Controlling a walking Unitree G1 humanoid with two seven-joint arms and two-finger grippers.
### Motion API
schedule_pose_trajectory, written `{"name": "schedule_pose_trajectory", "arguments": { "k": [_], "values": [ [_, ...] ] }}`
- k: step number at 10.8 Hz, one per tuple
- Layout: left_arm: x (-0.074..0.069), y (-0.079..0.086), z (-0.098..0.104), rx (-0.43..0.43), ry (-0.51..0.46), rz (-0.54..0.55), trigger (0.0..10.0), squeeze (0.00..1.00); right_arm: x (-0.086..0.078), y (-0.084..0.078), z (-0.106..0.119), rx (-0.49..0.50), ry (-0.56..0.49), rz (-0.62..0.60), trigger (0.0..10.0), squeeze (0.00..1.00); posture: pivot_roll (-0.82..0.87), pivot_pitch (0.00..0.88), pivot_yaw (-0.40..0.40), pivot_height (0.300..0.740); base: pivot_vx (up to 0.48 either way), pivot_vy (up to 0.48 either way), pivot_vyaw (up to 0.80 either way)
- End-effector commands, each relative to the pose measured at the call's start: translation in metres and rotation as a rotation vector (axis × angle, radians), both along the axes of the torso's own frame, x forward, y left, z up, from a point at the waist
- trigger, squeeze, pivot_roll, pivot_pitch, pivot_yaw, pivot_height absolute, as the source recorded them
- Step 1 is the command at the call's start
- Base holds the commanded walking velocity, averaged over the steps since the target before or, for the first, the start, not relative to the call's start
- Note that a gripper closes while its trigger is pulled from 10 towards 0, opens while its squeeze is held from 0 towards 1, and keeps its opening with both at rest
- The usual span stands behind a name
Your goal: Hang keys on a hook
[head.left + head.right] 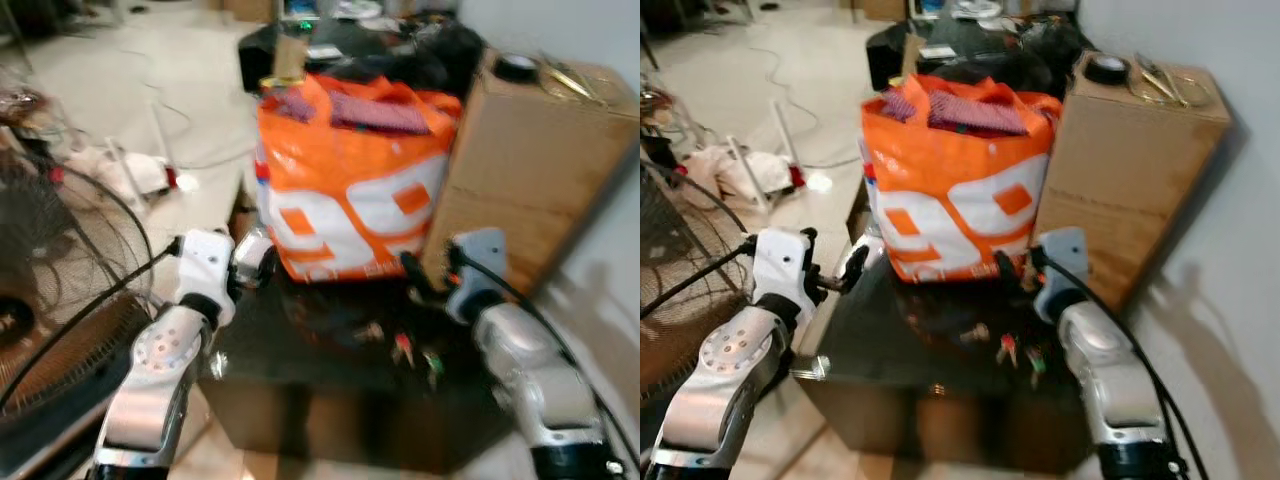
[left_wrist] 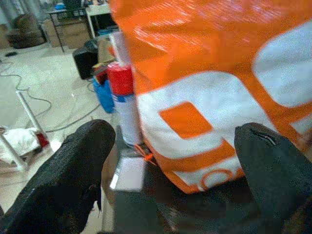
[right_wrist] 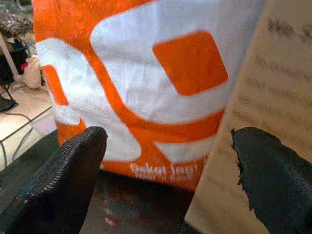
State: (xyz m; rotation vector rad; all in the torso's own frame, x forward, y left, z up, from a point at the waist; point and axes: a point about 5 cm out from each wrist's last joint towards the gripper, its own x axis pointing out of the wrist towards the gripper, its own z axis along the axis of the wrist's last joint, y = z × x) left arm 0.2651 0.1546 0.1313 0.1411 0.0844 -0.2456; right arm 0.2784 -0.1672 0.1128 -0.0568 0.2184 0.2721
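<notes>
The keys (image 1: 1008, 347) lie low and centre in the head views on the dark table (image 1: 890, 390), before the orange bag (image 1: 955, 190). Both wrist views show spread fingers: the left gripper (image 2: 175, 165) reveals a red-capped can (image 2: 124, 105), while the right gripper (image 3: 168, 170) faces the cardboard box (image 3: 273, 97).

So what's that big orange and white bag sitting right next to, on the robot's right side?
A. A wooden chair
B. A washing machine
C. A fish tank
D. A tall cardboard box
D: the orange and white bag stands on the dark table with a tall brown cardboard box close beside it, on the robot's right.
</notes>
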Motion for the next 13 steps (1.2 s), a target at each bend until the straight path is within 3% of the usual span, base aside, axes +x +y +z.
{"name": "schedule_pose_trajectory", "arguments": {
  "k": [1, 3, 4, 5, 6, 9, 12, 13],
  "values": [
    [0.000, 0.005, 0.004, 0.017, -0.015, 0.016, 10.0, 0.12, 0.001, 0.006, 0.001, 0.001, 0.006, 0.036, 10.0, 1.00, 0.06, 0.000, -0.005, 0.740, 0.401, 0.000, 0.00],
    [-0.002, 0.003, -0.003, 0.016, 0.021, -0.018, 10.0, 0.09, -0.002, 0.003, -0.009, -0.072, 0.088, 0.102, 10.0, 1.00, 0.06, 0.000, -0.006, 0.740, 0.176, 0.000, 0.00],
    [-0.006, 0.002, -0.011, 0.043, 0.073, -0.083, 10.0, 0.07, -0.010, 0.000, -0.026, -0.164, 0.205, 0.166, 10.0, 1.00, 0.04, 0.000, -0.006, 0.740, 0.000, 0.000, 0.00],
    [-0.009, 0.002, -0.014, 0.054, 0.096, -0.125, 10.0, 0.07, -0.016, -0.001, -0.034, -0.180, 0.261, 0.208, 10.0, 1.00, 0.03, 0.000, -0.009, 0.740, 0.000, 0.000, 0.00],
    [-0.013, 0.002, -0.018, 0.068, 0.115, -0.172, 10.0, 0.08, -0.021, -0.001, -0.039, -0.187, 0.300, 0.244, 10.0, 0.01, 0.03, 0.000, -0.011, 0.740, 0.000, 0.000, 0.00],
    [-0.032, 0.002, -0.041, 0.118, 0.265, -0.360, 10.0, 0.08, -0.028, 0.005, -0.059, -0.260, 0.377, 0.308, 10.0, 0.00, 0.02, 0.000, -0.024, 0.740, 0.000, 0.000, 0.00],
    [-0.041, -0.010, -0.058, 0.228, 0.401, -0.635, 10.0, 0.09, -0.018, -0.005, -0.081, -0.315, 0.435, 0.180, 10.0, 0.00, -0.01, 0.000, -0.018, 0.740, 0.000, 0.000, 0.00],
    [-0.039, -0.014, -0.057, 0.225, 0.403, -0.656, 10.0, 0.08, -0.018, -0.008, -0.085, -0.318, 0.445, 0.172, 10.0, 0.00, -0.02, 0.000, -0.012, 0.740, 0.000, 0.000, 0.00]
  ]
}}
